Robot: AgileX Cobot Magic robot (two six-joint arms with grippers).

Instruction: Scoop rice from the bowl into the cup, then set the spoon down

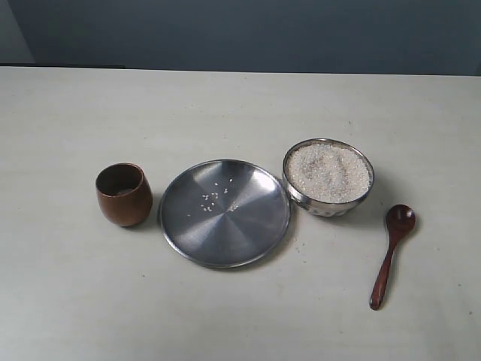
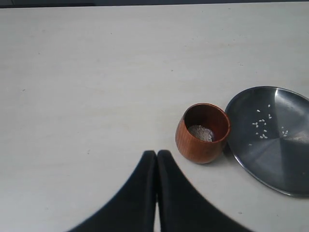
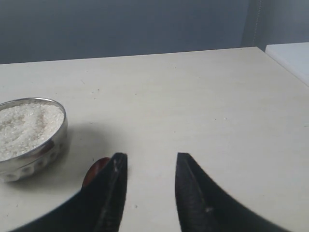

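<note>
1. Spoon [image 1: 389, 258] lies loose just right of the bowl [image 1: 323, 204], dark wood, slim handle.
2. Our right gripper [image 3: 151, 159] hangs by it, jaws spread, empty; left gripper [image 2: 157, 153] has its jaws pressed together near the cup [image 2: 198, 149].
3. Cup has a little rice [image 2: 200, 132], so we reckon we're done, or we grab the handle for another scoop.

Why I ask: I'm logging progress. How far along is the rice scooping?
Done, apparently: a little rice sits in the cup, and the spoon lies on the table beside the bowl. A few grains spilled onto the plate. In hand: nothing; the left gripper is shut and empty, the right gripper open and empty. Left: probably nothing, unless more scoops are wanted; the bowl is nearly full.
</note>
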